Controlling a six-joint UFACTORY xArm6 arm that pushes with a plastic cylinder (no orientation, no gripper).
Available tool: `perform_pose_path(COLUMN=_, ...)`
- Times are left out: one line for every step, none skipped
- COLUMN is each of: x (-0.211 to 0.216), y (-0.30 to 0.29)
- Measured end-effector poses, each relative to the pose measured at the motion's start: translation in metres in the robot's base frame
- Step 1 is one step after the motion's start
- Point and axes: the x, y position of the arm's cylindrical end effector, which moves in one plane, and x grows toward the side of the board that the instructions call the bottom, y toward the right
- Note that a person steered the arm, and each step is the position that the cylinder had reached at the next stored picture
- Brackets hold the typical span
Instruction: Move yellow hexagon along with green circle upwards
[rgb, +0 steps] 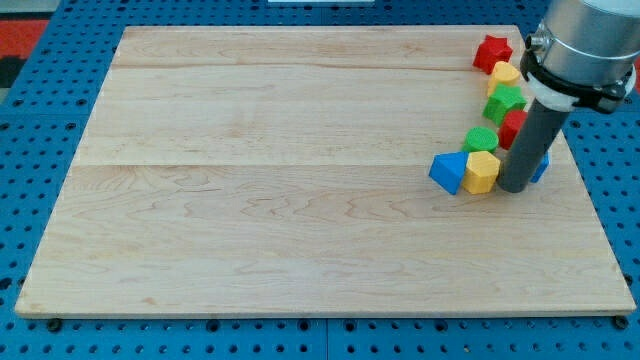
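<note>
The yellow hexagon (482, 171) lies at the view's right, with the green circle (481, 139) touching it just above. My tip (514, 188) rests on the board right beside the yellow hexagon, on its right side. A blue triangle (448, 171) touches the hexagon on its left.
Above the green circle a column of blocks runs to the view's top right: a red block (512, 128) half hidden by the rod, a green star (504, 102), a yellow block (505, 74), a red star (492, 51). A blue block (541, 168) peeks out right of the rod. The board's right edge (590, 190) is near.
</note>
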Motion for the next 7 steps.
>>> perform_pose_path(x=-0.011, y=0.000)
perform_pose_path(x=0.008, y=0.001)
perform_pose_path(x=0.051, y=0.000)
perform_pose_path(x=0.062, y=-0.034)
perform_pose_path(x=0.055, y=-0.040)
perform_pose_path(x=0.038, y=-0.040)
perform_pose_path(x=0.020, y=-0.040)
